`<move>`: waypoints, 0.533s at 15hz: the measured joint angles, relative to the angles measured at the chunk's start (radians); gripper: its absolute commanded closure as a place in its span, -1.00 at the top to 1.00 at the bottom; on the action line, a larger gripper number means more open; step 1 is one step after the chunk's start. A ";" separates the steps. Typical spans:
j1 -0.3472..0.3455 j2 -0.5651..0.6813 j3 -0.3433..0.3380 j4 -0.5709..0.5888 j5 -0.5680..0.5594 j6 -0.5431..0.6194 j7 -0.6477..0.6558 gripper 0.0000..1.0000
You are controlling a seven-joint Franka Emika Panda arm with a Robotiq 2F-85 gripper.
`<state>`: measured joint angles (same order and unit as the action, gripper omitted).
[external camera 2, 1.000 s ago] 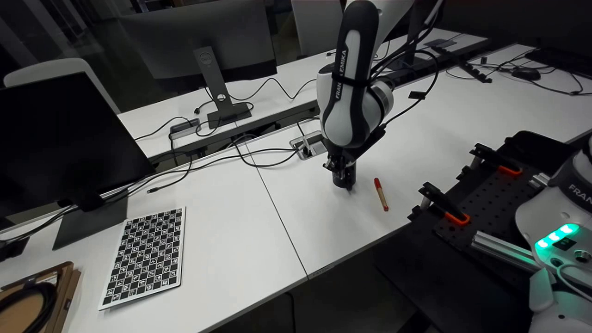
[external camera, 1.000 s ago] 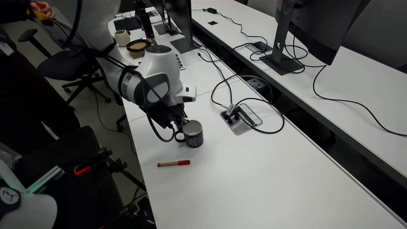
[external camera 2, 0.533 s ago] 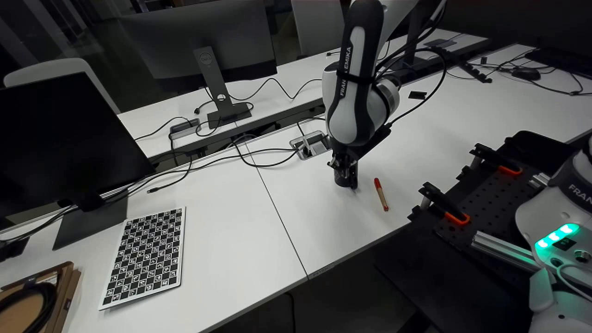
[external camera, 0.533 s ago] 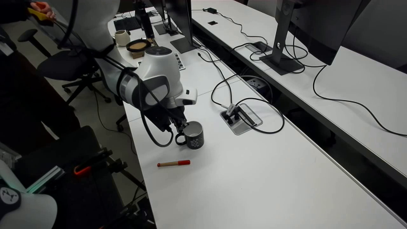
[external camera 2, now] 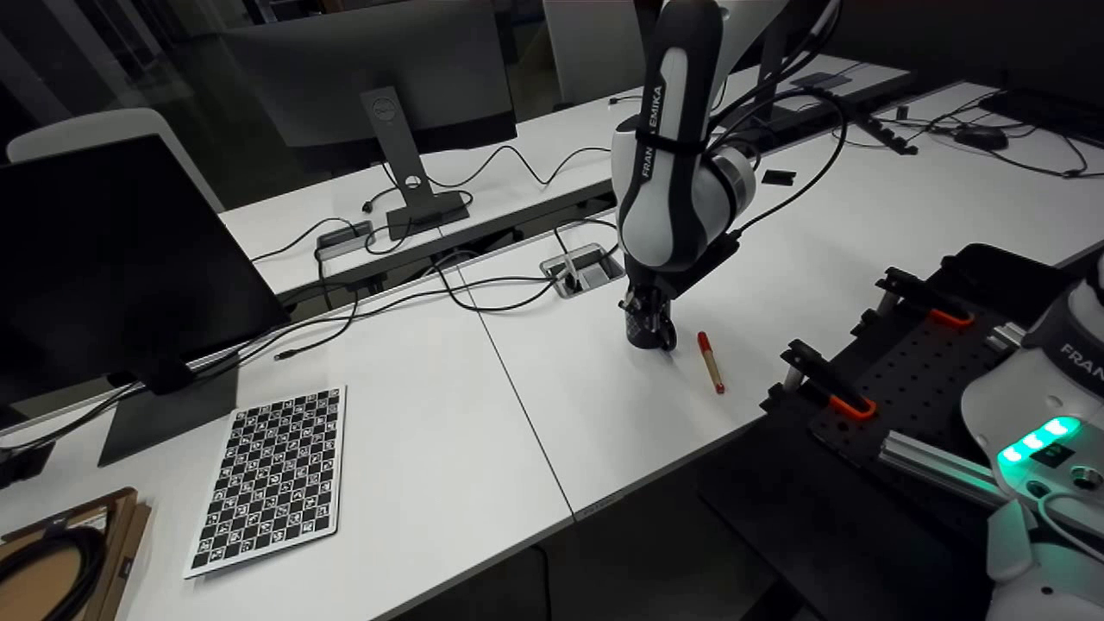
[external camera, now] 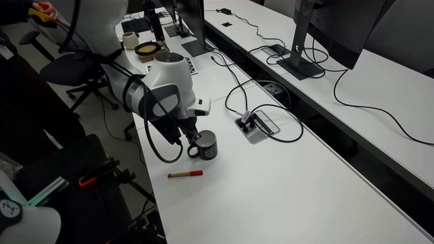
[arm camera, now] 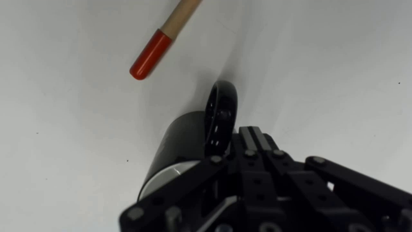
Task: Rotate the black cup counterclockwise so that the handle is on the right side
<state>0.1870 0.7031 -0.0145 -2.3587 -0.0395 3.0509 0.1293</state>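
"Where's the black cup [arm camera: 182, 138]?"

"Upright on the table [arm camera: 80, 129]. In the wrist view it's at left, then its handle [arm camera: 224, 116], then the jaws just to the right, closed right up and holding nothing; whether they touch the handle I can't tell."

"Any writing?"

"In an exterior view, left to right: DELL on the far monitor stand [external camera 2: 401, 151], FRAN and EMIKA on the arm [external camera 2: 660, 216], split by a black strap [external camera 2: 671, 141], and FRAN again on the white base [external camera 2: 1018, 401]."
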 measured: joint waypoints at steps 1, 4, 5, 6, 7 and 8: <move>-0.002 0.000 -0.001 -0.002 0.001 0.000 0.000 -1.00; -0.006 0.000 -0.005 -0.010 0.005 0.002 0.000 -1.00; -0.007 0.000 -0.007 -0.012 0.006 0.003 0.000 -1.00; -0.009 0.000 -0.008 -0.013 0.007 0.003 0.000 -1.00; -0.012 0.000 -0.008 -0.014 0.008 0.003 0.000 -1.00; -0.014 0.000 -0.008 -0.015 0.009 0.004 0.000 -1.00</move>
<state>0.1726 0.7030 -0.0229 -2.3741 -0.0301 3.0547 0.1293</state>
